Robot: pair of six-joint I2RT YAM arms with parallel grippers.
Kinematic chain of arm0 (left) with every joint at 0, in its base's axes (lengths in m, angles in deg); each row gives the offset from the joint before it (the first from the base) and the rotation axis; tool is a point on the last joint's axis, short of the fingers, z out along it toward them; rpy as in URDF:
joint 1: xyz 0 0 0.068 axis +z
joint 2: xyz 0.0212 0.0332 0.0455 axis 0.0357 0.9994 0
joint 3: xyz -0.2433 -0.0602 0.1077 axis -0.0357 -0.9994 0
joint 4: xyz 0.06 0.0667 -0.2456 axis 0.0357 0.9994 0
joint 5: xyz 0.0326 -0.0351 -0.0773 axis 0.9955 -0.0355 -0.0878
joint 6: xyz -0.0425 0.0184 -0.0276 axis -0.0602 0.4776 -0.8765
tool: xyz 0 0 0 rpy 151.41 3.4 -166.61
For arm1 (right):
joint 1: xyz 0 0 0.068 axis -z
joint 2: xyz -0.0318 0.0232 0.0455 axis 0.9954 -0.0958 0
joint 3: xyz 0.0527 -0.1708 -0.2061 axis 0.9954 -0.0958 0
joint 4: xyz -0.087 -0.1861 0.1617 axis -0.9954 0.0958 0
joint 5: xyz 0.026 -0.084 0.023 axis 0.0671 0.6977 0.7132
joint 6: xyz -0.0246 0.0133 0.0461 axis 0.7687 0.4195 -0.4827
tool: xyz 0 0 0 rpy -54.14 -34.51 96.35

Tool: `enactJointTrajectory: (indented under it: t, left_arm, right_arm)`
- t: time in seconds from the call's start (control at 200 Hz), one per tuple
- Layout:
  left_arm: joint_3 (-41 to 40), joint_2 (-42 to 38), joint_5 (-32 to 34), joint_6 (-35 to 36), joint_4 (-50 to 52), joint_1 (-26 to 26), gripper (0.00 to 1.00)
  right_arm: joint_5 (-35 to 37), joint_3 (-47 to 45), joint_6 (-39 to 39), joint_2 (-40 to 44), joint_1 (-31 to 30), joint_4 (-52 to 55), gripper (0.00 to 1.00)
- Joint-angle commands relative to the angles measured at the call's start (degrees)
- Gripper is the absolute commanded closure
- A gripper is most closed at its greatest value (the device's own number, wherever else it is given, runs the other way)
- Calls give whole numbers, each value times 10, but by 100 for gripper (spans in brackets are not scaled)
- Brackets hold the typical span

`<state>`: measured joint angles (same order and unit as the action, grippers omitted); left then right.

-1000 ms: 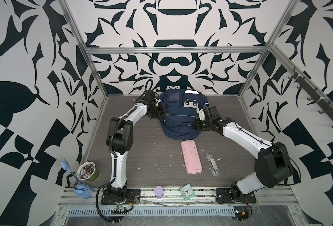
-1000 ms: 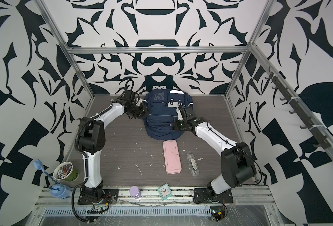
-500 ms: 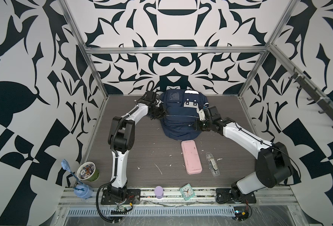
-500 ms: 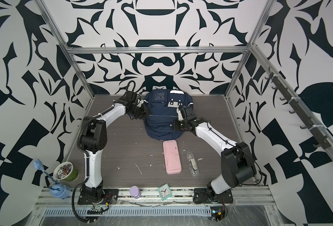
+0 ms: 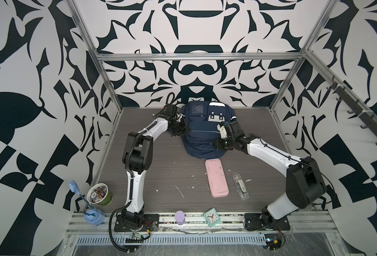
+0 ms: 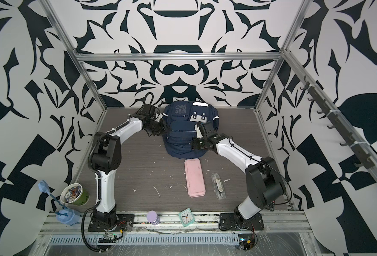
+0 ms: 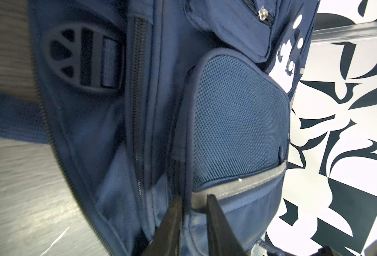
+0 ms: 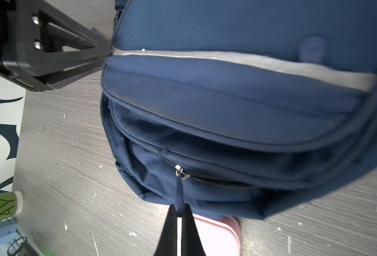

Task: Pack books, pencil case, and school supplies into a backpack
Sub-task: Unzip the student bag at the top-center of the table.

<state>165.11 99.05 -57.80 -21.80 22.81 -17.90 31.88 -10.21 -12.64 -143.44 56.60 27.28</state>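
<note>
Right gripper (image 8: 179, 210) pinches the zip pull (image 8: 179, 192) at the limp-looking backpack's (image 5: 202, 137) 4 o'clock, while left gripper (image 7: 193, 199) sits narrow astride its 9 o'clock seam, clamp unclear.

top views: high, front, looking down | wrist views: both close on backpack (image 7: 227, 122)

Right gripper (image 8: 179, 213): I see its jaws pinched on the blue zip pull (image 8: 179, 192).
Backpack (image 8: 227, 93): on the grey table (image 8: 61, 144).
Pencil case (image 8: 218, 235): just beside the backpack.
</note>
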Motion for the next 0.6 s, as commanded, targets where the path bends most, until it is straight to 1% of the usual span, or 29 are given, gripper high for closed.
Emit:
enactJointTrajectory:
  t: [0.0,0.25,0.4,0.51,0.595]
  left_arm:
    - [0,-14,-39,-12,-30,-20,79]
    - [-12,-41,-48,-25,-46,-24,80]
    - [-15,-51,-52,-28,-45,-25,80]
    - [-21,-61,-51,-24,-46,-25,80]
    - [-25,-66,-49,-13,-37,-23,78]
  right_arm:
    - [-10,44,-7,-12,-26,-18,100]
    - [-4,111,-20,-85,-71,-24,100]
    - [-5,156,-30,-130,-80,-28,100]
    - [-4,172,-31,-141,-80,-27,100]
    - [-3,166,-31,-131,-80,-30,100]
